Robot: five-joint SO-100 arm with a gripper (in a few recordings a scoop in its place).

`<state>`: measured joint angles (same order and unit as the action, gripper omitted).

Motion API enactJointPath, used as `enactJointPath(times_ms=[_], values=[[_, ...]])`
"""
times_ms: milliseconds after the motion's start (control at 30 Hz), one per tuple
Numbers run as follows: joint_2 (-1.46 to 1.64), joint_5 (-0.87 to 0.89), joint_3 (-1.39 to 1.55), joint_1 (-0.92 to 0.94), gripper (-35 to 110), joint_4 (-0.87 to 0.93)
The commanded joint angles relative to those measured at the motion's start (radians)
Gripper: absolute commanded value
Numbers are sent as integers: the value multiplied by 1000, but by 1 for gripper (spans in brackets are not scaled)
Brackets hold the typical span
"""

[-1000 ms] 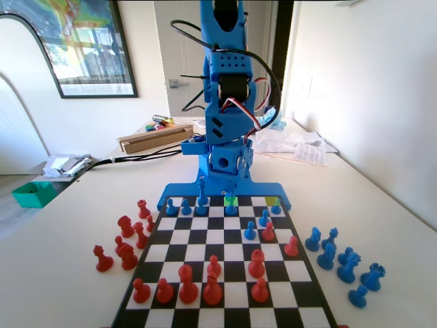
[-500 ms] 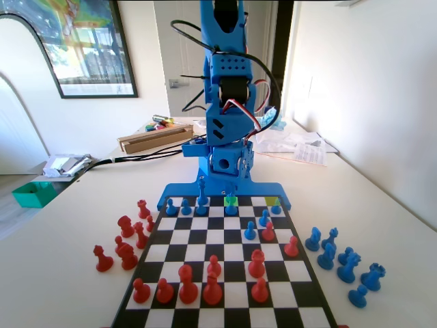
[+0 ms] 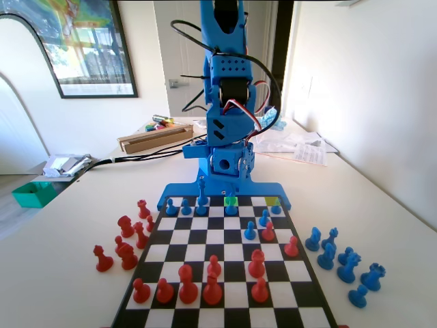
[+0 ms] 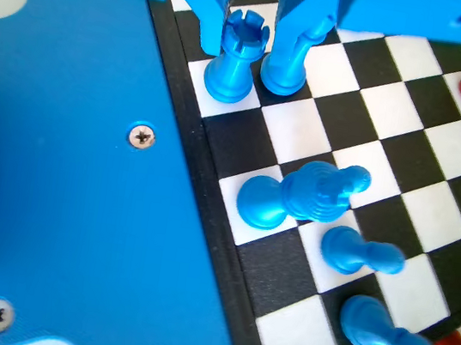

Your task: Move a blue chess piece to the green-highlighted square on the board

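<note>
The board (image 3: pixel 225 266) lies on the pale worktop (image 3: pixel 382 205) at the blue arm's base. The gripper (image 4: pixel 253 11) hangs low with jaws parted — the blue rook (image 4: pixel 234 60) stands between them on a white edge square, untouched — in the back row where the green-highlighted square (image 3: pixel 231 201) lies.

The fixed view shows one board (image 3: pixel 205 236), one green-highlighted square (image 3: pixel 231 201) and one yellow-green square (image 3: pixel 272 201). Roughly sixteen red pieces (image 3: pixel 187 283) show. Seven blue pieces (image 3: pixel 326 256) stand on the counter (image 3: pixel 382 225).
</note>
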<state>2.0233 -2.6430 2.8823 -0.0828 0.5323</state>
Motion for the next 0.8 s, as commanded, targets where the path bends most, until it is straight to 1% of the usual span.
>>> enactJointPath(times_ms=[0,333,567,633,767], values=[[6,-6,-38,-25,12,49],[14,48,-213,-69,12,288],[38,87,-426,-84,11,526],[55,106,-488,-87,9,600],[110,178,-594,-94,2,741]])
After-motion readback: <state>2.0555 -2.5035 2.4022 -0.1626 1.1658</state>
